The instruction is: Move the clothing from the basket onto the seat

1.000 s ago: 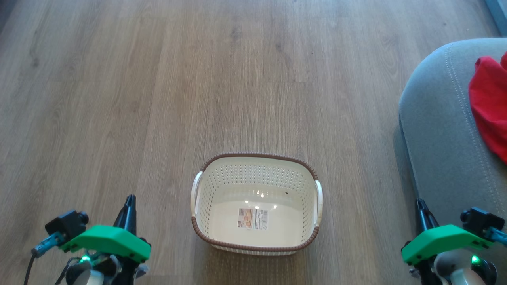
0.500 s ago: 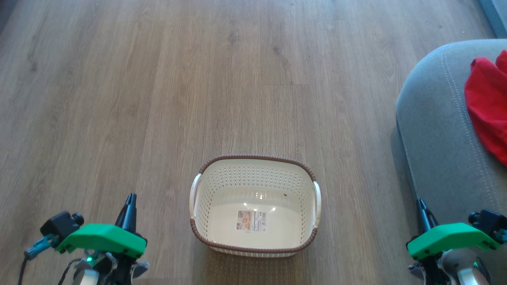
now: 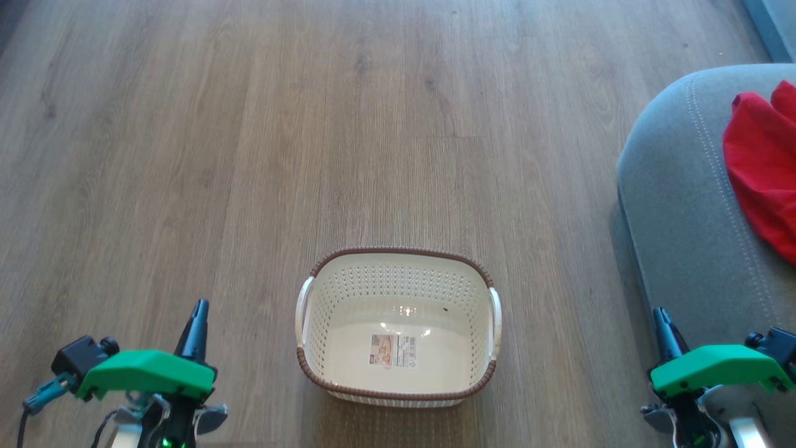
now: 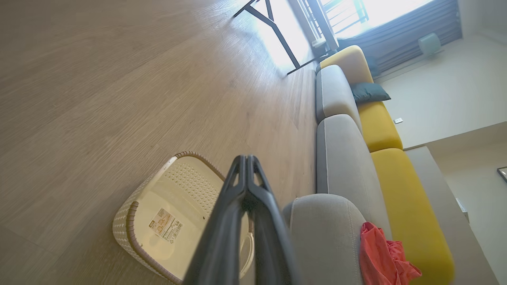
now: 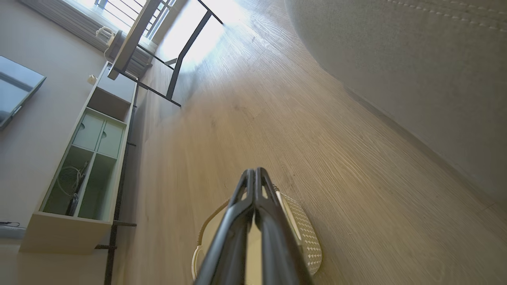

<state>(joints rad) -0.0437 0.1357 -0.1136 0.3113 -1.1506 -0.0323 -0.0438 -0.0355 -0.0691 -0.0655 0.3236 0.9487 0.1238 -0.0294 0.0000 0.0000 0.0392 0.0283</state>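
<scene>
**Head view.** The basket [image 3: 398,280], an oval of cream-white perforated plastic with a brown woven-look rim and two white side handles, was seen standing on the wood-grain floor [image 3: 249,155]. Its smooth bottom was bare around a label sticker [image 3: 393,350]. The clothing [image 3: 762,180], a crumpled bright red soft fabric, was found lying on the seat [image 3: 678,218], well apart from the basket. The seat was a grey upholstered cushion with a rounded corner and pale stitched seams. The left gripper [image 3: 199,306] and the right gripper [image 3: 660,314] were held low on either side of the basket. Each had its two long dark fingers pressed shut against each other, and neither was touching basket or cloth.

**Left wrist view.** A longer sofa [image 4: 380,126] of grey and yellow cushions, a dark pillow [image 4: 368,93] and black table legs [image 4: 273,31] before a bright window were shown. Part of the basket was hidden behind the closed fingers.

**Right wrist view.** A pale shelf unit [image 5: 79,178] and a dark screen [image 5: 16,91] on the wall were shown. The basket was largely covered by the fingers.
</scene>
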